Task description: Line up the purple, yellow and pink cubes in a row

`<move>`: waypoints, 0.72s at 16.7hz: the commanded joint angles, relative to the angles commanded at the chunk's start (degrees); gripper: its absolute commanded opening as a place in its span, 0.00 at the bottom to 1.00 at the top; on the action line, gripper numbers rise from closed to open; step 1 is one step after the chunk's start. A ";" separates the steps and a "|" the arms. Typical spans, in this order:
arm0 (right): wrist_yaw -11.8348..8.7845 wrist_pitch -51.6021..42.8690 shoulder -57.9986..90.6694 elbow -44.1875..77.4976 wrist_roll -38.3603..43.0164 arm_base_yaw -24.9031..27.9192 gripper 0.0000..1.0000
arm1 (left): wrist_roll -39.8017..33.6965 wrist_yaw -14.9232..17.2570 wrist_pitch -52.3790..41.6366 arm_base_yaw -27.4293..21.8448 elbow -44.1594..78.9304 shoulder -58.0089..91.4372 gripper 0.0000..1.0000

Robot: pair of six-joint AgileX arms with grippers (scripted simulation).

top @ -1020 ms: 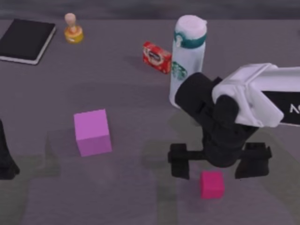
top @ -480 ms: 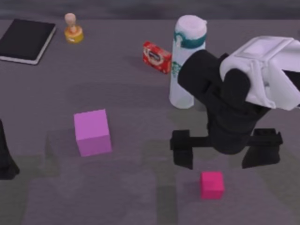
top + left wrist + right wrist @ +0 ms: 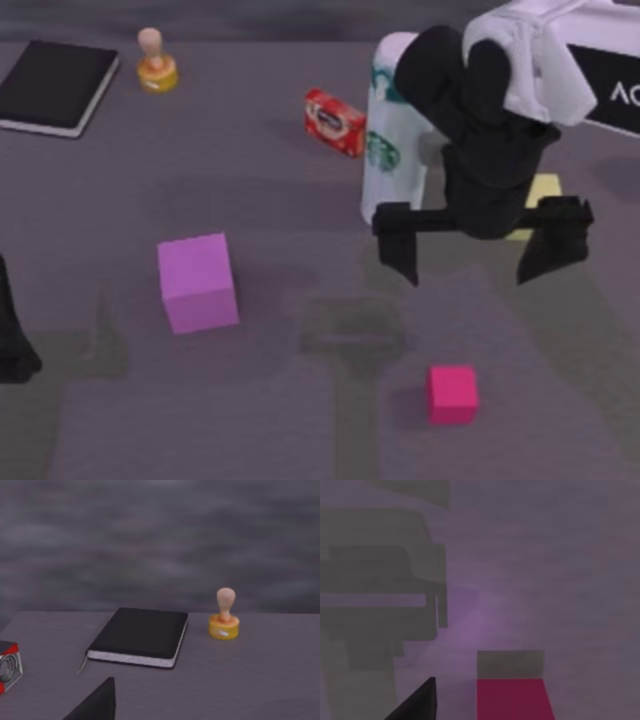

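My right gripper [image 3: 483, 243], fingers spread and empty, is hovering beside the bottle [image 3: 392, 140], over the half-hidden yellow cube [image 3: 545, 190]. Pink cube [image 3: 453, 393] is sitting near the front, purple cube [image 3: 197, 281] at left. Descending carelessly, I risk toppling the bottle.

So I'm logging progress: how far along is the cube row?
Done: pink cube sits released, nearer the front than the purple cube. In hand: nothing; right gripper, jaws open, hangs near the yellow cube. Left: fetch the yellow. Left gripper is parked.
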 joint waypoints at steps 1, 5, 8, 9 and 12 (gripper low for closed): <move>-0.10 -1.44 2.86 4.52 -1.98 -2.23 1.00 | 0.00 0.00 0.00 0.00 0.00 0.00 1.00; -0.47 -6.91 13.77 21.80 -10.28 -11.36 1.00 | 0.00 0.00 0.00 0.00 0.00 0.00 1.00; -0.63 -9.61 19.45 30.11 -15.26 -16.79 1.00 | 0.00 0.00 0.00 0.00 0.00 0.00 1.00; -0.66 -10.12 20.57 31.68 -16.35 -17.98 1.00 | 0.00 0.00 0.00 0.00 0.00 0.00 1.00; -0.69 -10.53 21.48 32.97 -17.31 -19.01 1.00 | 0.00 0.00 0.00 0.00 0.00 0.00 1.00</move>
